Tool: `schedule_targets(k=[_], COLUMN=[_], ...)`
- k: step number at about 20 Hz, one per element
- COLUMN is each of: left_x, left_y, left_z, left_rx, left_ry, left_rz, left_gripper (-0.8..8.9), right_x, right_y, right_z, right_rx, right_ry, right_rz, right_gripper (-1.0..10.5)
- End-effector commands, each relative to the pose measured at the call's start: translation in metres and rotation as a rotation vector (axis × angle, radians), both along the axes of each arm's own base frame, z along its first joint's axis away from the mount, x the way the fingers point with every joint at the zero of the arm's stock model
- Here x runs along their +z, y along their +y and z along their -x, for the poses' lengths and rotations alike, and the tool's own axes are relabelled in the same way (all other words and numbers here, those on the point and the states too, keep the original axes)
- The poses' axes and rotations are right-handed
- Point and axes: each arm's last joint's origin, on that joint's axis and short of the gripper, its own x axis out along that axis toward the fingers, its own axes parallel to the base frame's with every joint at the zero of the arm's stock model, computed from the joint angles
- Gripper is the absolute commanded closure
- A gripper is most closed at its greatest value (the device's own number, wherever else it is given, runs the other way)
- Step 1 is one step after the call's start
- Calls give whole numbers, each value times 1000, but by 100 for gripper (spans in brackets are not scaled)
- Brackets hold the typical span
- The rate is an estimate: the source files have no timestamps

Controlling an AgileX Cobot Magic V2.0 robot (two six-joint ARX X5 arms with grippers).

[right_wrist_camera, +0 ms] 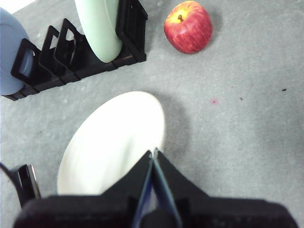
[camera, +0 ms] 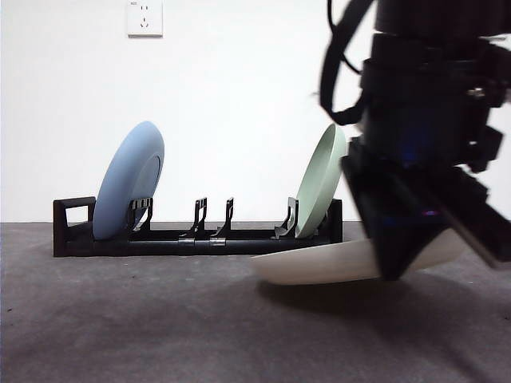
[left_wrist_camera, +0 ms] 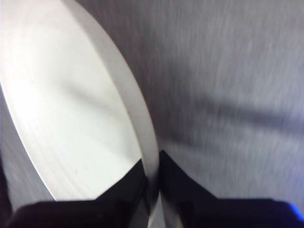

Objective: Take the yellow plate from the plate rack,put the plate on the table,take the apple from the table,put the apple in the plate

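My left gripper is shut on the rim of the yellow plate. It holds the plate nearly flat and low over the table, in front of the right end of the plate rack. The left wrist view shows the jaws clamped on the plate's rim. My right gripper is shut and empty, high above the plate. The apple lies on the table past the rack's end. The arm hides it in the front view.
A light blue plate stands in the rack near the handle end. A pale green plate stands at the other end, close behind the held plate. A white wall with a socket is behind.
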Motion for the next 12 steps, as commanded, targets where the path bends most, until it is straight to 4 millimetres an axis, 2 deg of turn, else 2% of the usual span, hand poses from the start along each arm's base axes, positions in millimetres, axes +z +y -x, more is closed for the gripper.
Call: schedule_targets(k=[1,6,12], left_x=[-5,-7,-13], left_y=[-7,-7,-3], left_z=[7,5,2], left_rx=[-92,-107,-72], left_ry=[-69,-86,3], left_rz=[-39,-75,-67], left_gripper=[822,822,822], right_x=[2,1,0], right_y=[0,0,0], right_z=[0,-1,-2], right_rx=[1,1,2], right_ry=[-15,-5,2], right_rz=[9,8,7], right_gripper=[948,948,948])
